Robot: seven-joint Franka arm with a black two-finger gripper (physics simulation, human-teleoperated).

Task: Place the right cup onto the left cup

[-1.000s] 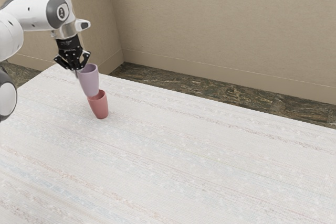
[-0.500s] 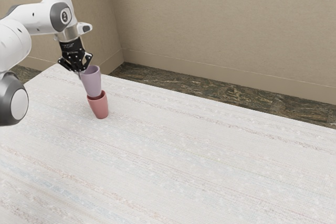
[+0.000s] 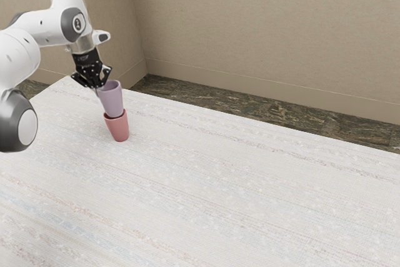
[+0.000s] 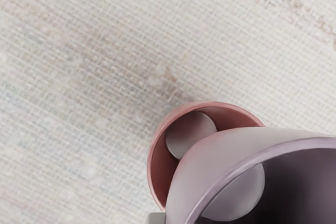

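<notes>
Beige walls [image 3: 262, 23] meet in a corner behind your counter [image 3: 219, 186], with a dark, mottled floor [image 3: 250, 107] between them and its far edge. You can see pale weave and faint coloured stripes across the counter's top. Your white and grey arm [image 3: 47, 26] reaches in from the exterior view's left, and its black tool [image 3: 98, 87] points down at the purple cup [image 3: 111, 100]. You have the tool grasping that cup by the side of its rim, mouth up and close to upright. Directly below, your red cup [image 3: 119, 128] stands on the counter with its mouth up. The purple cup's lower end is at the red cup's mouth; you can't tell whether the two touch. From the wrist, you look past the purple cup into part of the red one, down to its round inner bottom.
</notes>
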